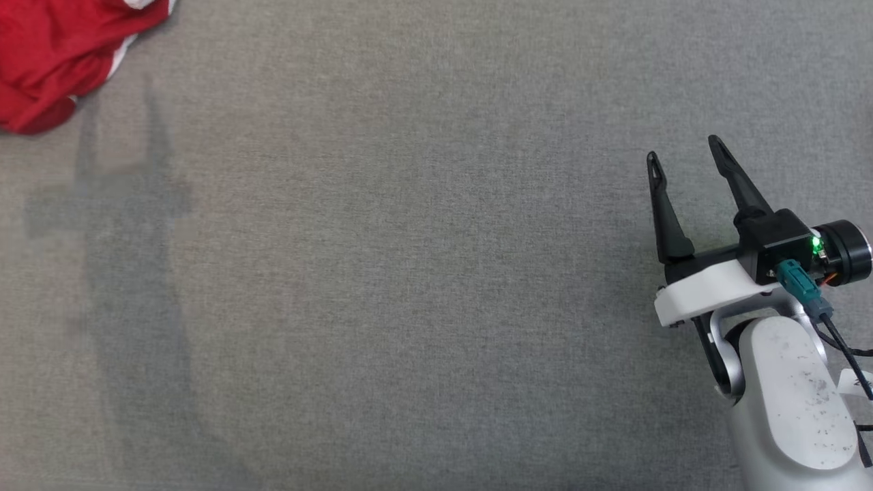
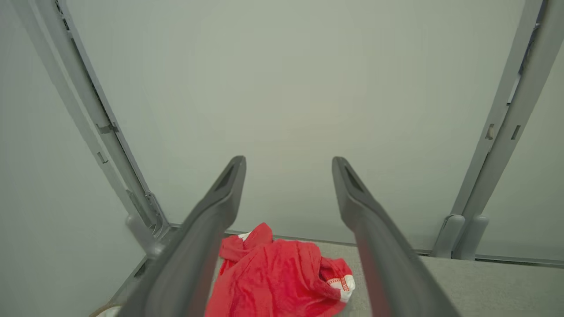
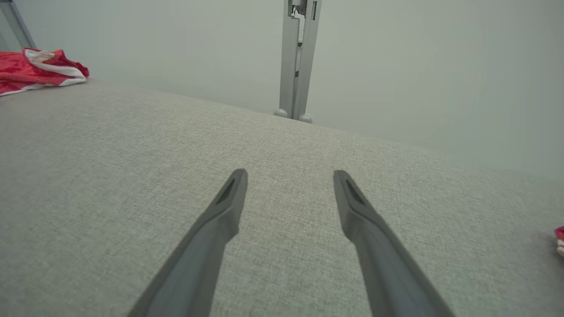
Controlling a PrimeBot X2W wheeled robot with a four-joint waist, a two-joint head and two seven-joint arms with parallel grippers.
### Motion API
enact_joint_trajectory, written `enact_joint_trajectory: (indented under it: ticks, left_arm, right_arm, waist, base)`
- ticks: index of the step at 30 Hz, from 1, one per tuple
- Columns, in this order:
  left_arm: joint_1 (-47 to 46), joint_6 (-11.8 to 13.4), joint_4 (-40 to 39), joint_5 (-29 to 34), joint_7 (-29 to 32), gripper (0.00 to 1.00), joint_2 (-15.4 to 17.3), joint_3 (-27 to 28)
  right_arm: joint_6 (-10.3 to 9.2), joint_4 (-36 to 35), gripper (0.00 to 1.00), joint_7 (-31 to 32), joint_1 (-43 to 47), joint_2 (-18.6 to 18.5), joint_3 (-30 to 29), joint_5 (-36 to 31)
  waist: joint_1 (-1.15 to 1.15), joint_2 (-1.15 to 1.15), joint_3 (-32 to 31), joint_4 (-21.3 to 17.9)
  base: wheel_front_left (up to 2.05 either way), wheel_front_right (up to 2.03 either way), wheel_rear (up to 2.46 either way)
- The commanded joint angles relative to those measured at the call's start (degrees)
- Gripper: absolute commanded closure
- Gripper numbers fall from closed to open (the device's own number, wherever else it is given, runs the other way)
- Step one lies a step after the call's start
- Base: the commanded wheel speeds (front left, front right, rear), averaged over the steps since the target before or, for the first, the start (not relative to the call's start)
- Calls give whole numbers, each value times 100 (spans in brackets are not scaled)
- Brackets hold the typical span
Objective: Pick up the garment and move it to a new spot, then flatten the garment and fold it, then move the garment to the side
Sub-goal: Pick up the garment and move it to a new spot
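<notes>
We hold both pairs of jaws wide apart and empty. The crumpled red garment (image 2: 282, 277) lies on the grey counter (image 1: 409, 273) ahead of our left jaws, seen between their fingers (image 2: 211, 220), and well apart from our right jaws, far off to their left.

A red garment (image 1: 61, 48) with white trim lies crumpled in a loose heap, neither flattened nor folded. In the head view it sits at the far left corner of the grey fabric surface (image 1: 436, 273), partly cut off by the picture's edge. The left wrist view shows its soft folds, a white cuff with a red patterned band, and the heap resting close to the surface's back edge.
</notes>
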Motion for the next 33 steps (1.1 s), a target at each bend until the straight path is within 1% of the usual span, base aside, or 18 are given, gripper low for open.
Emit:
enact_joint_trajectory:
  ticks: [1, 8, 12, 15, 21, 22, 23, 24, 25, 26, 33]
  left_arm:
    - [-140, 2, 198, -35, -18, 0, -10, -49]
    - [-618, 1, 1365, -68, -124, 0, -125, -363]
    - [-822, 1, 1867, -114, -144, 0, -162, -518]
    - [-950, 1, 2198, 76, -137, 0, -75, -728]
    - [-1239, 54, 2810, -24, -113, 0, -107, -683]
    - [-1274, 52, 2891, -52, -142, 25, -106, -669]
    - [-1303, 49, 2935, -78, -181, 55, -97, -661]
    - [-1337, 45, 2992, -82, -222, 66, -80, -662]
    - [-1351, 41, 3035, -88, -253, 89, -69, -666]
    - [-1371, 36, 3074, -88, -319, 100, -48, -677]
    - [-1492, 14, 3241, -79, -791, 100, -20, -768]
  right_arm:
    - [-9, -117, 0, 45, -41, -17, 2, -64]
    - [-9, -706, 0, 247, -7, -19, 39, -295]
    - [-9, -969, 0, 324, 60, -19, 45, -349]
    - [-9, -1091, 0, 360, 117, -20, 35, -370]
    - [-9, -1201, 0, 387, 125, -30, -5, -373]
    - [-9, -1214, 0, 377, 118, -30, -1, -358]
    - [-9, -1222, 0, 367, 106, -31, 3, -344]
    - [-9, -1221, 0, 360, 85, -32, 8, -332]
    - [-9, -1216, 0, 352, 70, -32, 13, -325]
    - [-9, -1208, 0, 342, 54, -32, 19, -318]
    - [-9, -1149, 0, 288, 2, -30, -13, -311]
  waist:
    - [0, 0, 751, -495]
    - [0, 0, 1267, -675]
    - [0, 0, 1470, -747]
    - [0, 0, 1580, -777]
    - [0, 0, 1699, -806]
    - [0, 0, 1706, -806]
    - [0, 0, 1710, -805]
    - [0, 0, 1711, -806]
    - [0, 0, 1706, -808]
    - [0, 0, 1699, -811]
    - [0, 0, 1607, -750]
  base:
    - [0, 0, 0]
    - [0, 0, 0]
    - [0, 0, 0]
    - [0, 0, 0]
    - [0, 0, 0]
    - [0, 0, 0]
    - [0, 0, 0]
    - [0, 0, 0]
    - [0, 0, 0]
    - [0, 0, 0]
    - [0, 0, 0]
